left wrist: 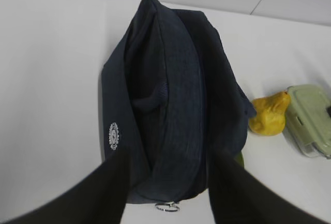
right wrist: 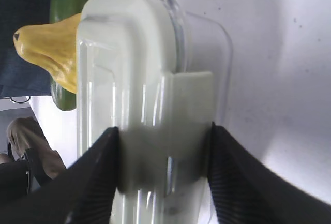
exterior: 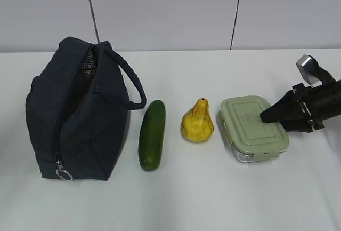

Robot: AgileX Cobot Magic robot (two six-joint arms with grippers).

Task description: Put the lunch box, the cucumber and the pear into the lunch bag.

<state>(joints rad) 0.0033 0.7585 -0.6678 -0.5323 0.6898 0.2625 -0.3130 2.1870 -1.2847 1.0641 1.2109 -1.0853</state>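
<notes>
Left wrist view: lunch bag bears an unreadable white round emblem; both claws spread, empty.

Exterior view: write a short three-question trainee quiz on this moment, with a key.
1. True or false: the pear lies between the cucumber and the lunch box.
2. What does the right gripper straddle? A lunch box; B pear; C cucumber.
3. Fill in: the left gripper hangs above the ___.

Key: 1 true; 2 A; 3 lunch bag.
</notes>
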